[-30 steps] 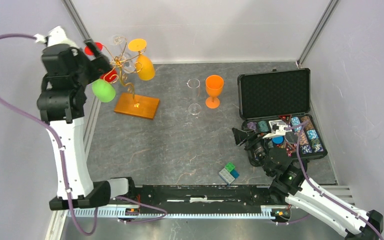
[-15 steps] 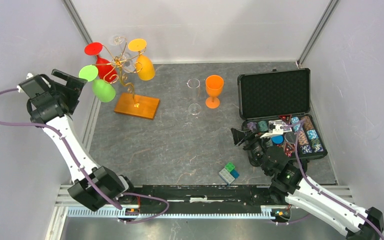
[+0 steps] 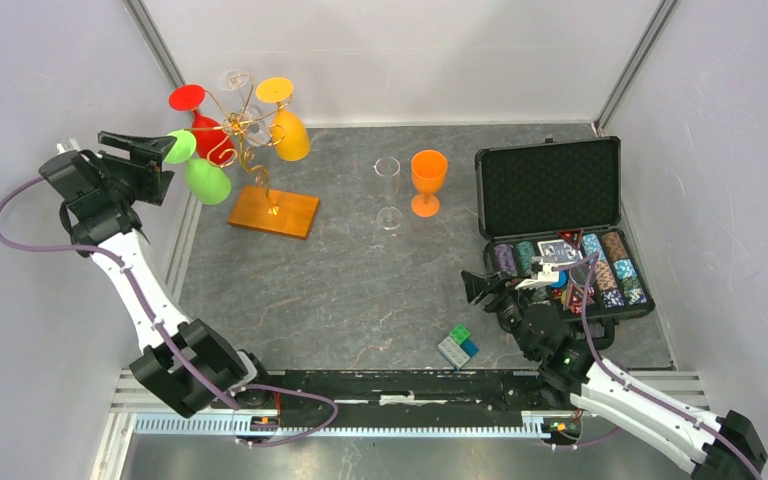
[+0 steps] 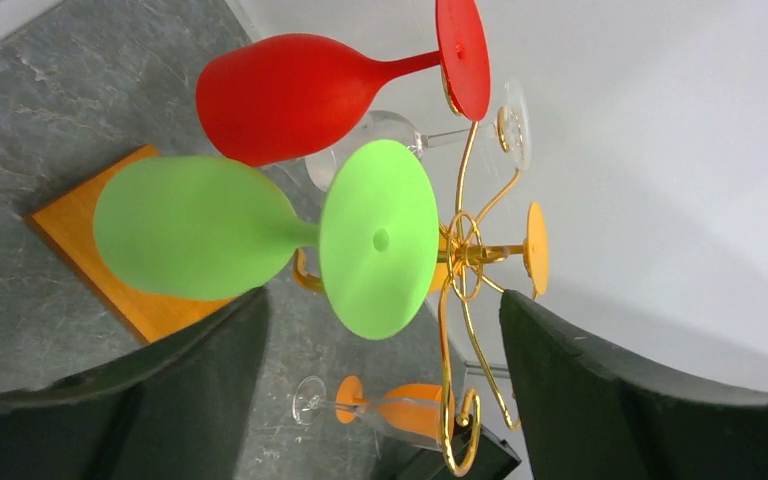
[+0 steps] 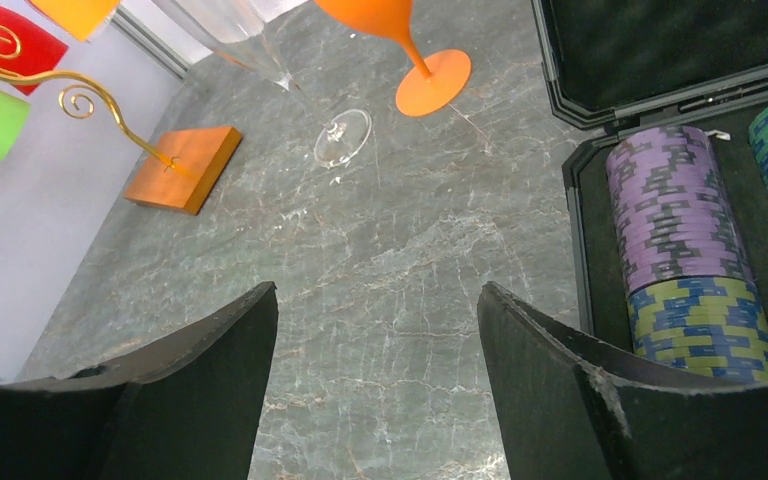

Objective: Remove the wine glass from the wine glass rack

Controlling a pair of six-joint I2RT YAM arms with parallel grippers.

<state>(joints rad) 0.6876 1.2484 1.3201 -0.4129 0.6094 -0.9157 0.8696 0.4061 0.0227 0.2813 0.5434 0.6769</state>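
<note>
Spread left fingers (image 4: pixel 160 400) now nearer the green glass (image 4: pixel 190 228) — right fingers (image 5: pixel 190 390) spread too.

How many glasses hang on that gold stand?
4: the red glass at back left, the green glass nearest the left gripper, the yellow glass on the right, the clear glass centre-back, partly hidden.
</note>
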